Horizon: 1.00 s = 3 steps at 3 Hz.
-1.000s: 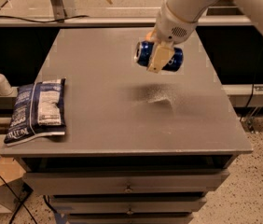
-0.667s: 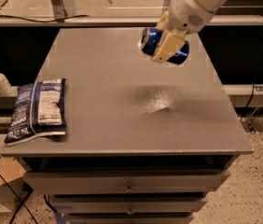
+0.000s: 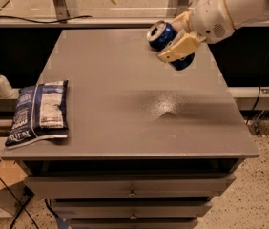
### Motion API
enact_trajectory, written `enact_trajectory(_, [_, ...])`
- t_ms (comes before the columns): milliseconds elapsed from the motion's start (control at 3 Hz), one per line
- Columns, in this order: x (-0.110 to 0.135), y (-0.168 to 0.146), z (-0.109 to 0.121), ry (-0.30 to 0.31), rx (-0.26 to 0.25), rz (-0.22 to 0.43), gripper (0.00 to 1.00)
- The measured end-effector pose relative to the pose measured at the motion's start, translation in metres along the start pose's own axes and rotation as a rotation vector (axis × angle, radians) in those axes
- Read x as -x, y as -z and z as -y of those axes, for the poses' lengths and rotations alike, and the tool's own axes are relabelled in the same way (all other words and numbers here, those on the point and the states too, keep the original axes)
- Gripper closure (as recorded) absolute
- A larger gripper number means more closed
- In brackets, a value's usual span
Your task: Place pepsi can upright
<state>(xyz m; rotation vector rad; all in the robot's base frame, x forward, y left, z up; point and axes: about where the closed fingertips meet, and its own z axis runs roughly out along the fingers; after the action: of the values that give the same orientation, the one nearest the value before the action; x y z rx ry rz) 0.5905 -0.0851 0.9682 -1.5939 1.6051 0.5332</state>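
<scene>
The pepsi can [image 3: 162,36], dark blue with a silver end facing left, is held tilted in the air above the far right part of the grey table [image 3: 125,104]. My gripper [image 3: 175,41] comes in from the upper right on a white arm. Its tan fingers [image 3: 182,46] are shut on the can's body. The can touches nothing else and is well above the tabletop.
A flat blue-and-white snack bag [image 3: 40,111] lies at the table's left front edge. A white pump bottle [image 3: 0,81] stands on a lower shelf to the left. A rail runs behind the table. Drawers sit under the tabletop.
The gripper has carried the can up and back toward the far right, and the can has turned so its silver end points more upward.
</scene>
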Motion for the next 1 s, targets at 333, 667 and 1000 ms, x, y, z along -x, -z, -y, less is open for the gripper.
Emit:
enact_trajectory(333, [-0.001,-0.003,-0.005,-0.043,-0.031,0.148,1.00])
enact_trajectory(667, [-0.007,-0.010,-0.010,-0.100,-0.055,0.284,1.00])
enact_trajectory(1000, [-0.014,-0.018,-0.013,-0.155,-0.068,0.383,1.00])
